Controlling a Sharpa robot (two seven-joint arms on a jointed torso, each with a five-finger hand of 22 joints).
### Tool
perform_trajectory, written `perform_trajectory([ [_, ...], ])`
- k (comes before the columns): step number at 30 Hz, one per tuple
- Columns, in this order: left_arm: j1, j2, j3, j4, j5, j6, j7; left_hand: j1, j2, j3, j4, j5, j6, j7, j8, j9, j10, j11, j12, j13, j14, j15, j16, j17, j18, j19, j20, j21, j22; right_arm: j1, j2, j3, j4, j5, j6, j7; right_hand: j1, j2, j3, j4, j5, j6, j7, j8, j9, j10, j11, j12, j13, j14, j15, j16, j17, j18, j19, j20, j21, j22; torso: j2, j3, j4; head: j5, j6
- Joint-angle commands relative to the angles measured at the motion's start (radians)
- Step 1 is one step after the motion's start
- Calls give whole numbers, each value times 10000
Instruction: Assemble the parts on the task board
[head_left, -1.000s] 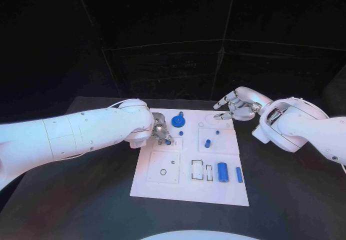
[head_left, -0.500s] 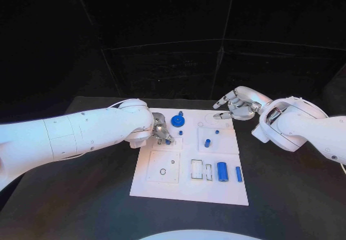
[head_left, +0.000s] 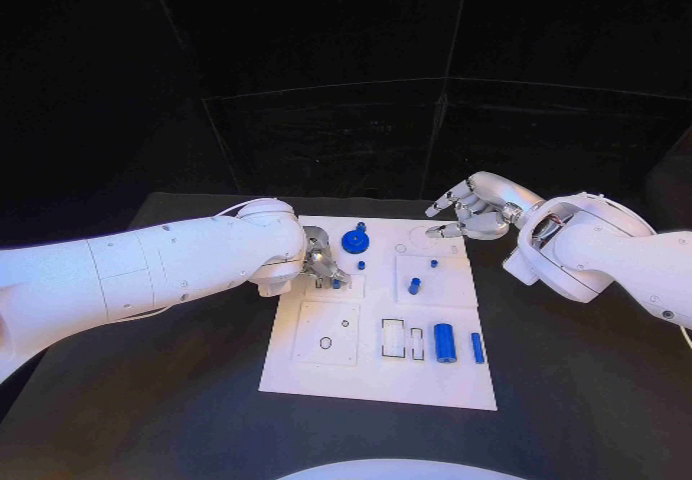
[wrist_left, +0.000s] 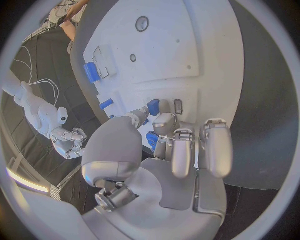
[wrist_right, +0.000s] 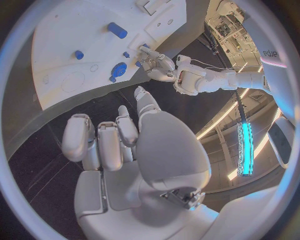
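Left hand (head_left: 320, 262) is down on the task board (head_left: 378, 380), working at the upper-left panel, fingertips closing around a small blue part (wrist_left: 152, 107) right at a slot; the wrist view shows thumb and a finger on that piece, so I'd call it pinched between them, though whether it's seated yet is hard to say. Right hand (head_left: 469, 213) hovers off the far right corner of the board, fingers spread and holding nothing. Progress check: a blue gear-like disc (head_left: 355, 241) sits at the top of the board, a small blue peg (head_left: 414, 286) stands in the right-hand panel, and a tiny one (head_left: 433, 264) just above it, so those look placed. Still loose, by the look of it: a blue cylinder (head_left: 444, 343) and a slimmer blue bar (head_left: 476, 347) lying at the lower right, just beside two open rectangular slots (head_left: 392, 339). The round holes in the lower-left panel (head_left: 326, 334) also look unfilled. So I'd judge this around midway, with the black bench (head_left: 173, 400) carrying the board squarely in the middle.
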Motion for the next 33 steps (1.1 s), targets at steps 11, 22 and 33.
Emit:
perform_trajectory([
  [11,3,-412,91,460,11,-731,430,111,49,-1428,404,-34,37,-11,-55,-13,21,-38,-18,-63,1019,-100,31,2634,-163,141,-96,-87,345,20,-7,6,-32,-82,20,66,-120,-5,-74,55,-26,79,10,42,-2,-32,-4,-45,-16,385,-73,-43,-5,167,-61,6,-76,-17,-2,-8,6,-18,3],
  [22,364,-795,933,578,54,-49,117,422,184,-2326,716,-17,-319,119,-211,-57,-290,65,-307,-421,1019,-30,31,2634,-90,2,-46,-366,29,20,-15,6,-76,-94,22,61,-120,-5,-74,55,-26,79,10,42,-2,-32,-4,-45,-16,385,-73,-43,-5,167,-61,6,-76,-17,0,5,-3,0,56],
  [33,624,-284,928,-902,105,1338,-170,877,495,-3058,776,13,-742,378,-781,-502,-855,286,-962,-1235,1019,147,31,2634,-20,-140,113,-671,-292,20,16,6,-87,-95,19,45,-120,-5,-74,55,-26,79,10,42,-2,-32,-4,-45,-16,385,-73,-43,-5,167,-61,6,-76,-17,20,-10,-5,43,104],
])
